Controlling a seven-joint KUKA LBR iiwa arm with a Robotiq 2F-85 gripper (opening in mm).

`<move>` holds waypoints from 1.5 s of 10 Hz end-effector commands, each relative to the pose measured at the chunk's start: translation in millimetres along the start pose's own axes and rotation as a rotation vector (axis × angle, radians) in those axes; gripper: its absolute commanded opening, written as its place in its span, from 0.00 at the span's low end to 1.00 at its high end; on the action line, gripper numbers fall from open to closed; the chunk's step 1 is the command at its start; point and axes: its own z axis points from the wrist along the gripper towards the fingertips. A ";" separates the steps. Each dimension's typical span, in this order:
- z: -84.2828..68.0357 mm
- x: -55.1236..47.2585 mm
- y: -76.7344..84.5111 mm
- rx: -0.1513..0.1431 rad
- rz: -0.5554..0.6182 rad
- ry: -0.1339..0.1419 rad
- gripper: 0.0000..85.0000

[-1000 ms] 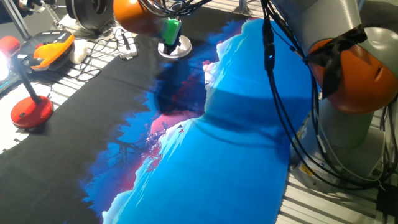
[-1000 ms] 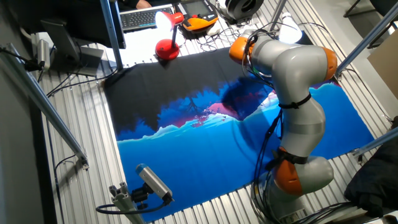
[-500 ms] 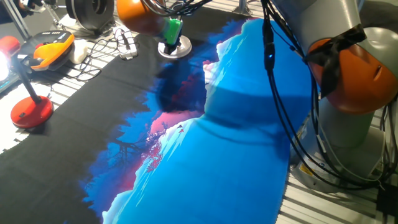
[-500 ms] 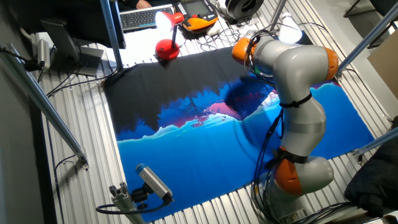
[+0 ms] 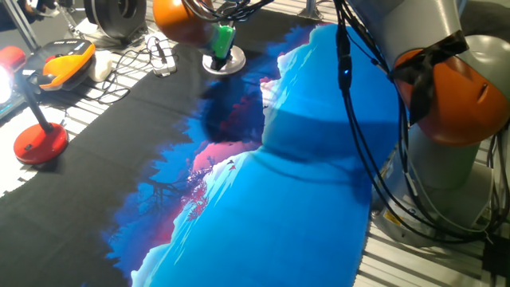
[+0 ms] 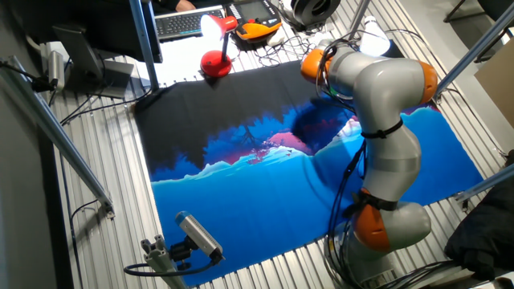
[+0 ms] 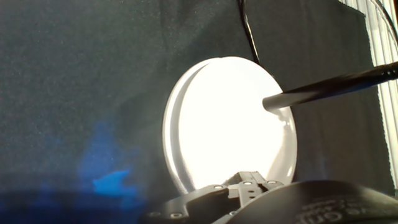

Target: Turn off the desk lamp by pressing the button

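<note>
desk lamp [image 7: 224, 124]: glossy white round disc base lying flat, dark stem [image 7: 329, 87] slanting away | on black cloth [image 7: 81, 74], under gripper [image 5: 221, 49] | finger state: shut

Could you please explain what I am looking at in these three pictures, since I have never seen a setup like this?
The grey and orange machine is a robot arm standing at a table covered by a blue and black cloth. Two pictures come from fixed cameras looking at the table from different sides. The third comes from a camera on the arm's hand, looking down past the gripper, whose green part shows in one fixed view. That gripper hangs right over the round white base of a desk lamp, with a dark rod crossing it. It holds nothing. Its fingers are shut. Off the cloth stands a second, red lamp, near an orange and black object.
</note>
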 end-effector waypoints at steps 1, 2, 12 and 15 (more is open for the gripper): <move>1.8 1.3 1.7 -0.003 -0.001 0.001 0.00; 0.1 1.2 1.2 -0.006 -0.002 0.003 0.00; -74.0 23.7 23.6 -0.106 0.041 0.110 0.00; -109.4 41.9 50.6 -0.095 0.083 0.157 0.00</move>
